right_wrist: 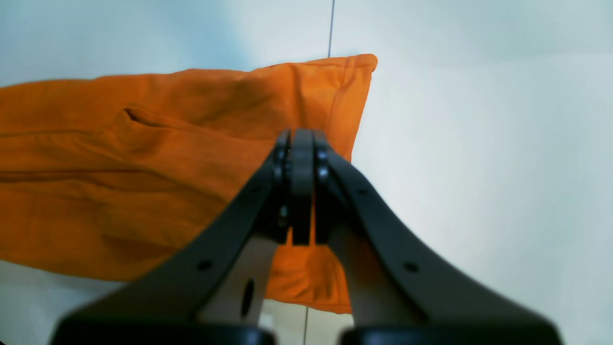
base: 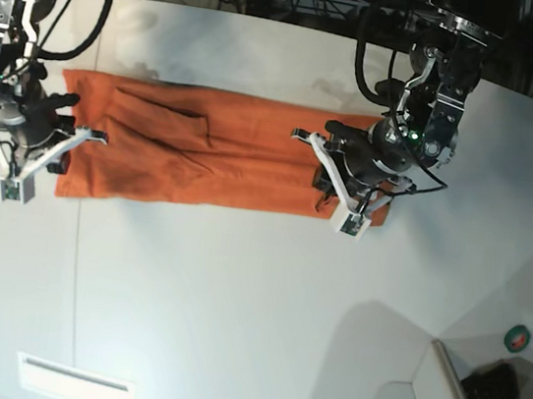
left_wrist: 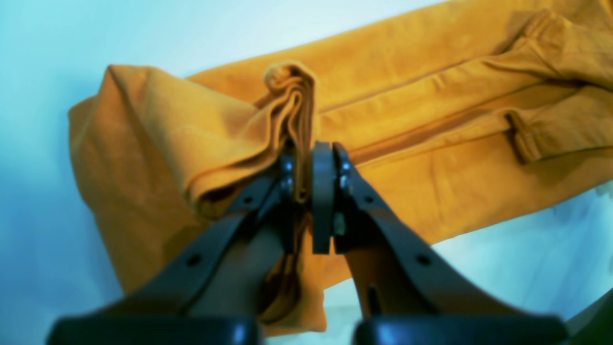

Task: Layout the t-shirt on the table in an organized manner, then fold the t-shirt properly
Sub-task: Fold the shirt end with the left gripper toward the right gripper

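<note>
Where it lies along the far part of the table (base: 232,304), the orange t-shirt (base: 213,152) is a long, narrow band folded lengthwise, running left to right in the base view, with a sleeve (base: 174,112) doubled back on its upper layer. Its surface shows shallow creases and one long fold line down the middle.

At the band's end on the base view's right, the left gripper (left_wrist: 306,172) is pinched nearly closed on a bunched ridge of the cloth; several layers stand up between the fingers (left_wrist: 323,191), and the fabric around them is lifted and rumpled. From that wrist view the rest of the shirt stretches away to the upper right.

At the opposite end, near the table's left edge in the base view, the right gripper (right_wrist: 301,167) has its jaws fully together. It sits over the shirt's short end, close to the corner (right_wrist: 364,62); whether a thin layer is caught between the pads cannot be told. A thin seam line (right_wrist: 331,26) in the tabletop runs under that end.

Near the front edge lies a small white rectangular plate (base: 74,381), well apart from the shirt.
</note>
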You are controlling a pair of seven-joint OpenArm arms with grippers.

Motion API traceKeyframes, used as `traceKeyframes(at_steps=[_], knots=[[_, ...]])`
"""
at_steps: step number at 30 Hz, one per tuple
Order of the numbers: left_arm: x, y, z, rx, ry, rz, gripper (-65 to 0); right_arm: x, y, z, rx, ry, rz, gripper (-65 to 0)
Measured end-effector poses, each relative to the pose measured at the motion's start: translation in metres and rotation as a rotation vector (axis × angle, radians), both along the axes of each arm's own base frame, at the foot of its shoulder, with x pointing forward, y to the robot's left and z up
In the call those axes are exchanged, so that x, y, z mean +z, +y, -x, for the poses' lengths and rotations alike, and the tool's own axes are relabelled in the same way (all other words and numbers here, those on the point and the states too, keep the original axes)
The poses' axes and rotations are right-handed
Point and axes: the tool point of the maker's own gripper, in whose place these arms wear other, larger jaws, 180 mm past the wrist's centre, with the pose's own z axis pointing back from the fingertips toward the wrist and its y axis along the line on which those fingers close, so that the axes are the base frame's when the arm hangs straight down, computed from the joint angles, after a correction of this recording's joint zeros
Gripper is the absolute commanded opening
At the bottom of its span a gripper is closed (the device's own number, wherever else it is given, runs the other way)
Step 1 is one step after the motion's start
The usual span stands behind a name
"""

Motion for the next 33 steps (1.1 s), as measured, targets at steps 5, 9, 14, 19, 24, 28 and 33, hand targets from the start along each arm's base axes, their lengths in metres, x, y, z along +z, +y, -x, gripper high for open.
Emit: traceKeyframes(at_steps=[5, 9, 14, 19, 24, 28, 33], knots=[[-0.008, -0.004, 0.003, 0.006, 0.026, 0.012, -65.0, 0.0, 0.0, 0.0, 0.001, 0.001, 0.001, -65.0], [-0.017, -0.002, 0.007, 0.008, 0.059, 0.005, -65.0, 0.0, 0.0, 0.0, 0.001, 0.001, 0.0, -65.0], [-0.012, -0.007, -0.003, 0.013, 0.036, 0.018, -65.0, 0.0, 0.0, 0.0, 0.001, 0.001, 0.0, -65.0], [-0.012, -0.014, -0.003, 0.013, 0.041, 0.035, -65.0, 0.0, 0.0, 0.0, 0.0, 0.0, 0.0, -65.0], [-0.023, -0.012, -0.001, 0.02, 0.072, 0.028, -65.0, 0.0, 0.0, 0.0, 0.0, 0.0, 0.0, -65.0], [-0.019, -0.016, -0.008, 0.021, 0.057, 0.037, -65.0, 0.0, 0.0, 0.0, 0.0, 0.0, 0.0, -65.0], [-0.019, -0.017, -0.007, 0.02, 0.06, 0.04, -65.0, 0.0, 0.0, 0.0, 0.0, 0.0, 0.0, -65.0]])
